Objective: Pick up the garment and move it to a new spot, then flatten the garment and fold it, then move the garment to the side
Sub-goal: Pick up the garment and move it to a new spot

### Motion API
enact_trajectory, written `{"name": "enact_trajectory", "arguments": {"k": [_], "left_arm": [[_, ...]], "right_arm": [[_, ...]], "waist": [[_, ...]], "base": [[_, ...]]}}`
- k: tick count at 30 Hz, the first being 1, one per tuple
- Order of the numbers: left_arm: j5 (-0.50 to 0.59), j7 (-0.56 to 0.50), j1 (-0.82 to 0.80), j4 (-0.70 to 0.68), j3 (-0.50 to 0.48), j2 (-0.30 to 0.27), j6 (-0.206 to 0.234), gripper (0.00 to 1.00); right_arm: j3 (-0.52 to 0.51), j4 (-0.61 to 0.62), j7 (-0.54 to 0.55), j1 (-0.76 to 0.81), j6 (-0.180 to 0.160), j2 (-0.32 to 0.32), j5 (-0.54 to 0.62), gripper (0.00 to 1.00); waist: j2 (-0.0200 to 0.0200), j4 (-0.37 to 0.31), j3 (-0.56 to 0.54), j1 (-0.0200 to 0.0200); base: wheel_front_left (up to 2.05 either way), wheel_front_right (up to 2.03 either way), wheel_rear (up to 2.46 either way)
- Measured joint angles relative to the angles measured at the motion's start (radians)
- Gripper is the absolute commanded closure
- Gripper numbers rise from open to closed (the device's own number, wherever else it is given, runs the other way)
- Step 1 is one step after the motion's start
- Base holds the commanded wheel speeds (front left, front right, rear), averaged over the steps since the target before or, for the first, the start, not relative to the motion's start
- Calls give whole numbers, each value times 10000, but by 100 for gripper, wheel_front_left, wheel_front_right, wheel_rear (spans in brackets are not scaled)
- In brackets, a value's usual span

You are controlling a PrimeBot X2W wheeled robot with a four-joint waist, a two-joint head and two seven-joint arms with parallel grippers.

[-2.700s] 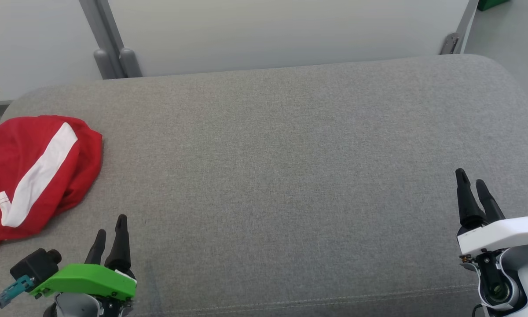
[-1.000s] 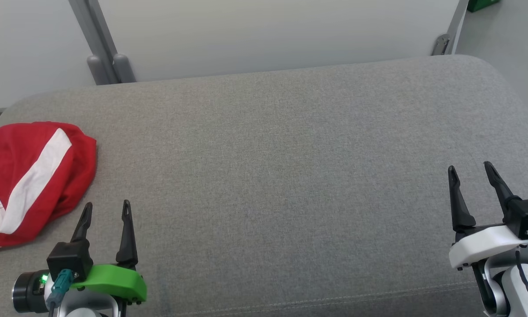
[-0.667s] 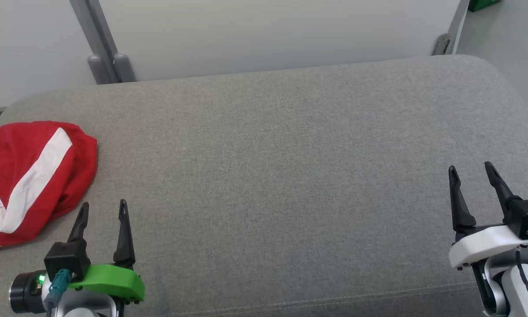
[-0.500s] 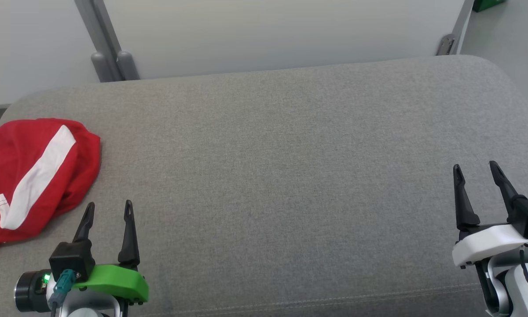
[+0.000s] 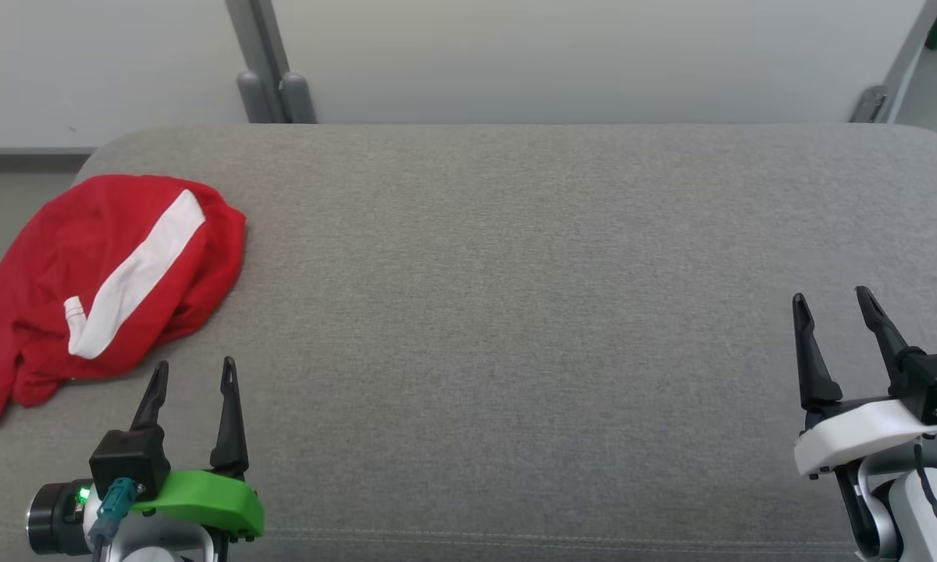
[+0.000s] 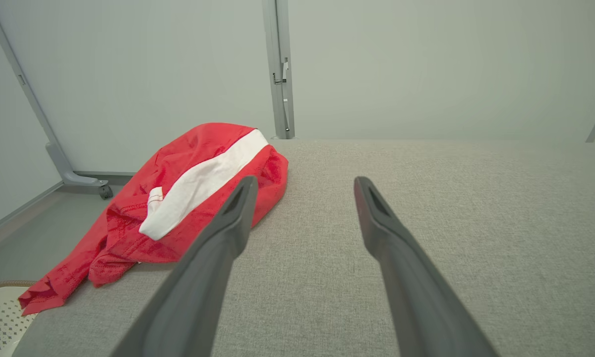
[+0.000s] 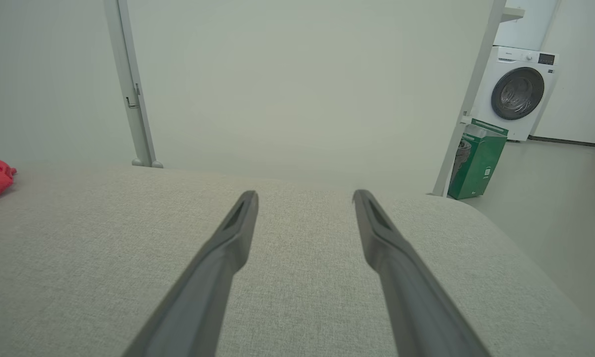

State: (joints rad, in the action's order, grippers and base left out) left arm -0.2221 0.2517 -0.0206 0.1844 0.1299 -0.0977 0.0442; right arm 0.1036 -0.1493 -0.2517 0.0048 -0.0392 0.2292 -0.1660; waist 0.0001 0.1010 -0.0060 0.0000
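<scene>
The red garment (image 5: pixel 47 273) with a white stripe lies bunched up at the far left end of the grey counter (image 5: pixel 515 312). Its long side runs slanted, from near left to far right. Its near left tip hangs off the edge. The left end effector (image 5: pixel 194 375) and the right end effector (image 5: pixel 831 312) are both spread wide and hold nothing.

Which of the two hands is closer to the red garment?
The left hand, on the green mount: the red garment lies just beyond it to the left, while the right hand sits far across the cushion.
</scene>
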Motion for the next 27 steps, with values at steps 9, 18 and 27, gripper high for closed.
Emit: {"name": "enact_trajectory", "arguments": {"k": [9, 18, 27], "left_arm": [[61, 0, 1, 15, -192, 38, 0, 0], [77, 0, 18, 92, -351, 46, -13, 0], [75, 0, 174, 36, -748, 17, -15, 0]], "right_arm": [[140, -23, 0, -5, 207, -92, 6, 0], [349, -128, 0, -6, 364, -320, 67, 0], [629, -249, 0, -25, 508, -546, 169, 0]], "waist": [[0, 974, -71, 0], [0, 2154, -214, 0], [0, 3012, -378, 0]], "base": [[0, 0, 0], [0, 0, 0], [0, 0, 0]]}}
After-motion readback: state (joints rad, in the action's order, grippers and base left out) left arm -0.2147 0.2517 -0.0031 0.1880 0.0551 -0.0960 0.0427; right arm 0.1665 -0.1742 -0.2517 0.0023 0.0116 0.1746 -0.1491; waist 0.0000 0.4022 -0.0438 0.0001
